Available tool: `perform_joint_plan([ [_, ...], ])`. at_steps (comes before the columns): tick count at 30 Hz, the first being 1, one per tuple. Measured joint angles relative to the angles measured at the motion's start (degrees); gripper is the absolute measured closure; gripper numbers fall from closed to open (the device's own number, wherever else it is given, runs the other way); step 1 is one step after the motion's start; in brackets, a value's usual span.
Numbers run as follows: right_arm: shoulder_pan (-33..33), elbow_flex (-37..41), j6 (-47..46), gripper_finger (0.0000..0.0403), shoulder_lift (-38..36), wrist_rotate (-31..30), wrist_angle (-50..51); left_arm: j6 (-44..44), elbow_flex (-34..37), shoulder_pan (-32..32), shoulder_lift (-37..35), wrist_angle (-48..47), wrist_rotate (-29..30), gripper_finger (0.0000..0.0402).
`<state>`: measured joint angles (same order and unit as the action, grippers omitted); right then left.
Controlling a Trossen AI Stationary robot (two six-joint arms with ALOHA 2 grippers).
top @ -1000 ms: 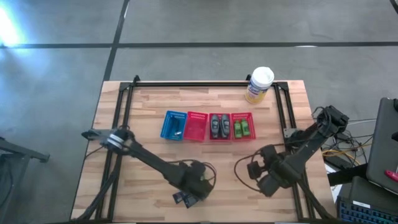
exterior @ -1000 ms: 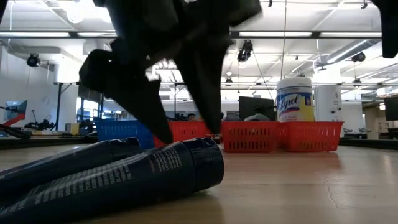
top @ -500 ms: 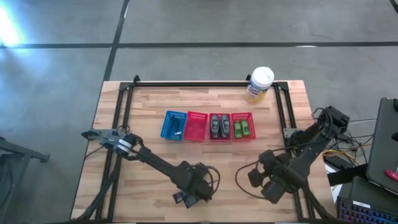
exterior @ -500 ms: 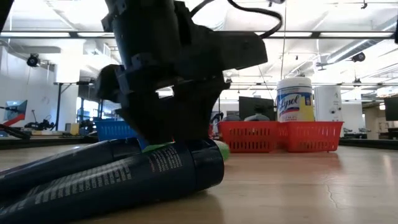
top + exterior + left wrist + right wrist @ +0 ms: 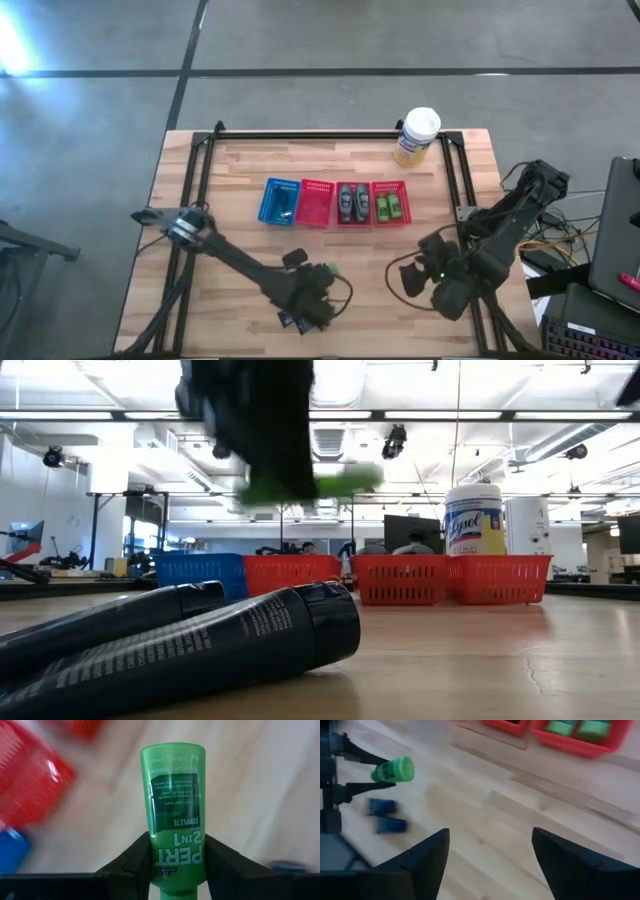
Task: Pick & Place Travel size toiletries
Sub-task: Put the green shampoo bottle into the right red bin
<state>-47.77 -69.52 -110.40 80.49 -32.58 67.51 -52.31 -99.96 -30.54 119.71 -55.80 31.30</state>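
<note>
- Left gripper (image 5: 176, 865): jaws pinching a bright green plastic shampoo tube (image 5: 173, 815), held above the wooden desk (image 5: 240, 190).
- Right gripper (image 5: 490, 855): jaws spread, empty, over the desk's right side.

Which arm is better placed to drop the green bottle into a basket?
Left. The left gripper already clamps the green bottle, lifted off the table; the right gripper hangs open and empty.

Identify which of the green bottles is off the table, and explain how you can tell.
The green bottle clamped in the left gripper, held above the wood near the front edge. The other green bottles lie in the rightmost red basket.
</note>
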Motion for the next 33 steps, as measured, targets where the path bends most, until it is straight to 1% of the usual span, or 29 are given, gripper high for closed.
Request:
perform_joint_plan([
  [3,0.0,2.2,3.4,0.0136,-3.9,-2.6,-6.0,2.7,-0.1,-2.4,-4.6,1.8,8.3,0.0259],
  [5,0.6,4.7,6.8,0.0142,-7.1,-5.0,-11.8,5.9,-0.2,-3.5,-6.7,3.4,11.4,0.0253],
  [8,4.0,9.5,15.6,0.015,-11.8,-4.4,-24.5,12.8,-0.1,-3.4,-8.3,7.0,12.3,0.025],
  [12,10.6,16.3,28.1,0.0157,-14.9,3.6,-44.6,24.3,-0.1,-1.1,-8.5,13.8,11.5,0.025],
  [14,12.9,18.4,30.8,0.0158,-15.2,5.5,-51.0,29.2,-0.1,0.7,-8.5,16.5,9.5,0.025],
  [18,15.2,19.8,30.6,0.0153,-15.8,5.9,-50.7,33.5,-0.1,4.1,-8.5,17.5,6.2,0.025],
  [22,16.5,20.3,30.4,0.0137,-15.8,10.1,-50.3,38.7,-0.1,6.9,-8.5,19.9,1.4,0.0249],
  [24,17.0,20.4,30.7,0.0128,-15.6,11.2,-50.2,40.9,-0.1,8.1,-8.5,22.2,-0.5,0.0249],
  [28,18.6,20.5,31.2,0.0111,-15.3,11.2,-50.1,43.6,-0.1,9.9,-8.5,26.3,-2.1,0.0248],
  [33,19.8,20.5,32.7,0.0097,-15.3,12.2,-50.1,44.8,-0.1,10.8,-8.5,27.9,-3.4,0.0248],
])
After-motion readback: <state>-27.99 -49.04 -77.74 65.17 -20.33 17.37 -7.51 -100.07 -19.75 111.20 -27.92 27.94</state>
